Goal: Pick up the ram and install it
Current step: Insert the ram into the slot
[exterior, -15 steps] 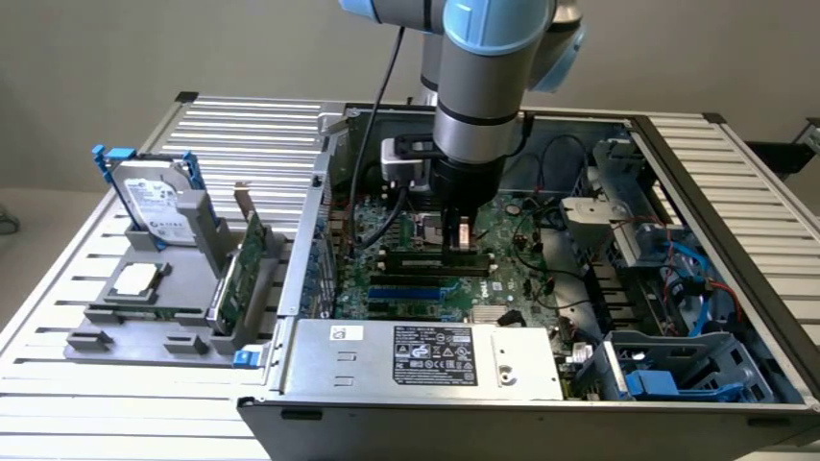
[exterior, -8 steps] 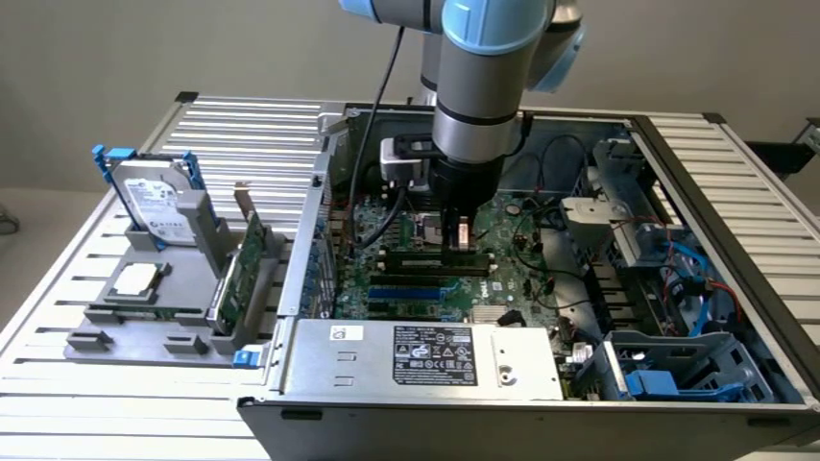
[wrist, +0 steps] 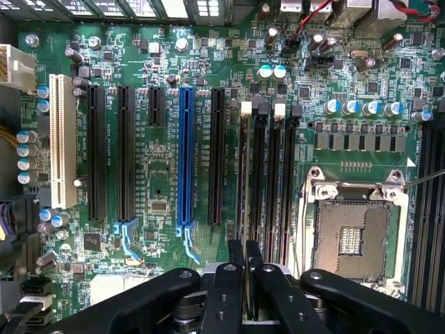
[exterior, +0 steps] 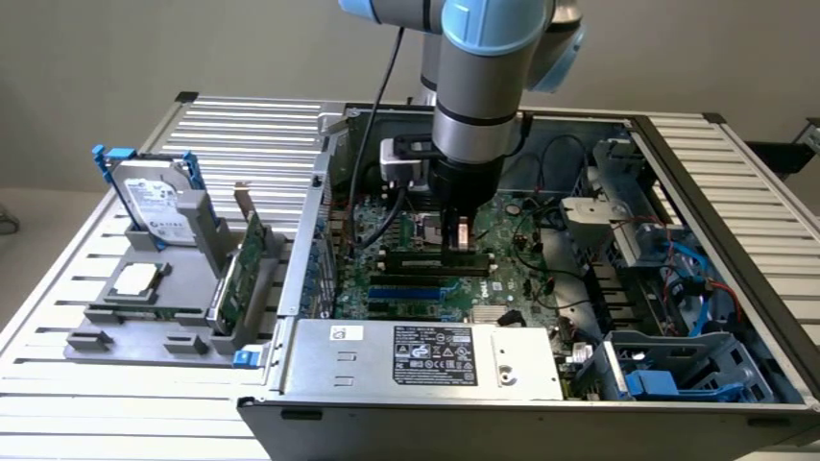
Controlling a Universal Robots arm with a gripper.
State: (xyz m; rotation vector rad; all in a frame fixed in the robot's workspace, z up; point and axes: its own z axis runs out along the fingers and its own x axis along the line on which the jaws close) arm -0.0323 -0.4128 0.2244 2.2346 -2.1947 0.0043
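We find the tool (wrist: 245, 273) narrow, clamped on the ram (wrist: 245, 249); slots (exterior: 423, 270) at its 6 o'clock, exterior view. We judge it light, stiff, fragile: hold by edges.

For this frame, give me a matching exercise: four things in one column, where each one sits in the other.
Things:
1. ram
2. hard drive
3. blue slot
4. power supply

Places:
a. on the motherboard, empty
b. gripped in the claw
c. inside the case, beside the motherboard
d. upright in the grey holder outside the case

Pairs: 1-b, 2-d, 3-a, 4-c
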